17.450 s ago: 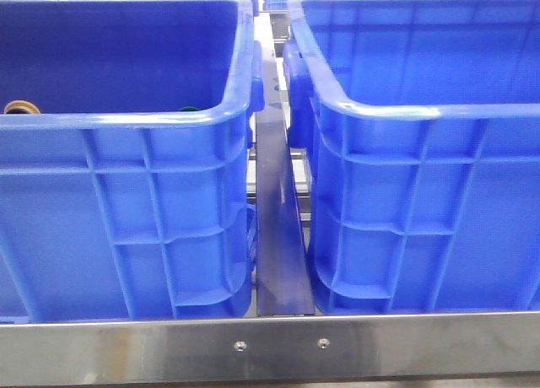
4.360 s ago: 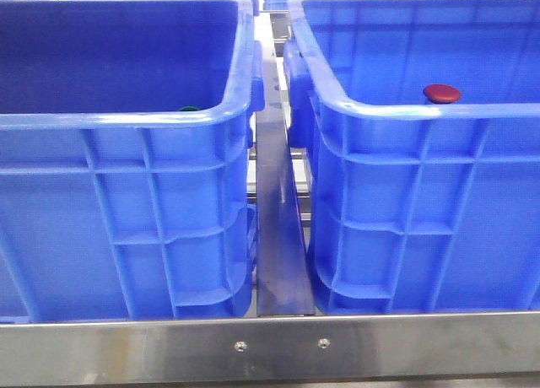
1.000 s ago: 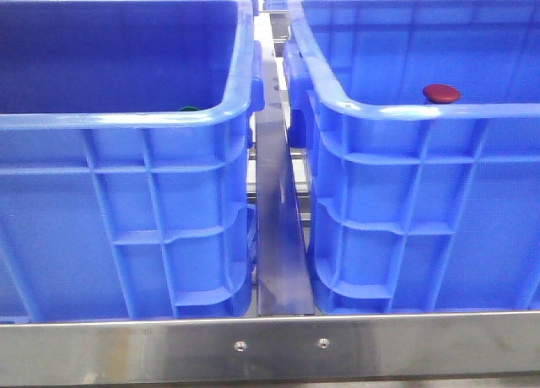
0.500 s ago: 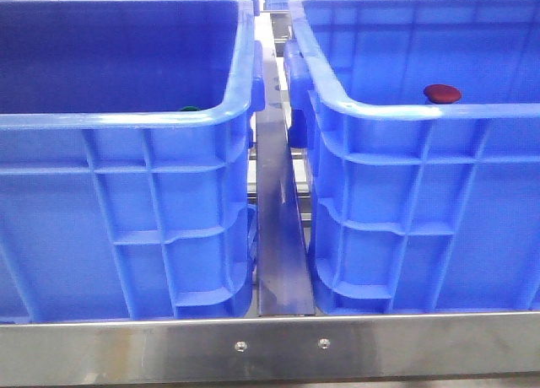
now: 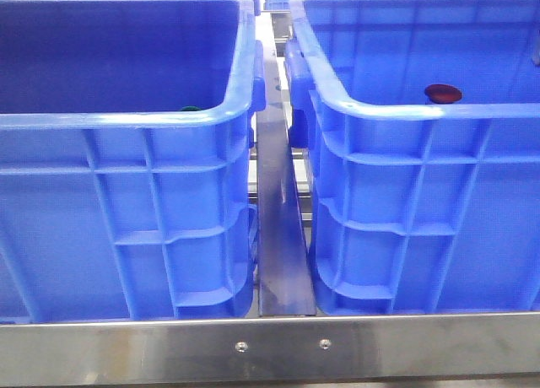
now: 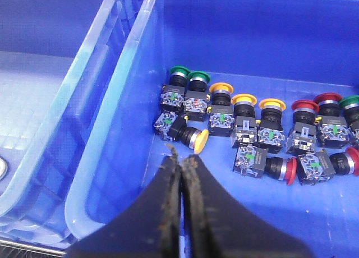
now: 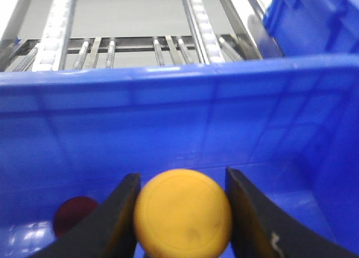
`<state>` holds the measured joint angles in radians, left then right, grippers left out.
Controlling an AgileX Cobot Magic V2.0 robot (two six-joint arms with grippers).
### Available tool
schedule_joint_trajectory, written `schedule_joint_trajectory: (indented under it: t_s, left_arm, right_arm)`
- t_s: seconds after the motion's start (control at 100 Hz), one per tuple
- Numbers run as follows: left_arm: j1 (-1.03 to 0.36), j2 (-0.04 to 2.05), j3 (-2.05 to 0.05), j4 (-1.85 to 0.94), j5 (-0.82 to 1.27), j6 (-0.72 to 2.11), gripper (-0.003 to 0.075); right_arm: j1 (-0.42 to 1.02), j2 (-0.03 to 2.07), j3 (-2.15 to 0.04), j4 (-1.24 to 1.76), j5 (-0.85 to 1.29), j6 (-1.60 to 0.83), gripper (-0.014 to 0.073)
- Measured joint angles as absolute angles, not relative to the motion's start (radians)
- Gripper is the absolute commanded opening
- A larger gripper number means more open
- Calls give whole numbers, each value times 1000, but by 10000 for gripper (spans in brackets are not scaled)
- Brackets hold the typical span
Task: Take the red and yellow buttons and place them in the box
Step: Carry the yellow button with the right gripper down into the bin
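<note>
In the right wrist view my right gripper is shut on a yellow button, held over the floor of the blue box. A dark red button lies on that floor beside it, and in the front view it shows just behind the box's near rim. My left gripper is shut on nothing, hanging above the near corner of the other crate. Only a sliver of my right gripper shows at the right edge of the front view.
The left crate holds several push-button units with yellow, red and green caps. A green cap peeks over its rim. A steel rail runs between the crates. Roller tracks lie beyond the box.
Since the earliest frame a yellow cap has left the left crate's edge and the red button has appeared in the right box. Over the last second the red button looks slightly darker; a sliver of my right gripper has come in at the right edge.
</note>
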<state>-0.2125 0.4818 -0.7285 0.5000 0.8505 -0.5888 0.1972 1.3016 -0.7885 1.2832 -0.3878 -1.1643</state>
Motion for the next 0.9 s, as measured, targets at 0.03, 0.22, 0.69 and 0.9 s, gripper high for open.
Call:
schedule_joint_trajectory:
  t_s: [0.03,0.22,0.69,0.9]
  left_arm:
    - [-212,482,-728,500,850,-589,-19]
    - [-212,482,-728,500,850,-589,-19]
    - [-212,482,-728,500,850,-589,-19]
    - [-212,482,-728,500,850,-589,-19]
  right_arm:
    - [177,1313,-789,1242,-368,-1112,216]
    - [95,1390,-789,995,-322,-902,216]
    - [89,1602,-808,610,-497,-498,216]
    - [89,1696,-860,586,-501,-473,216]
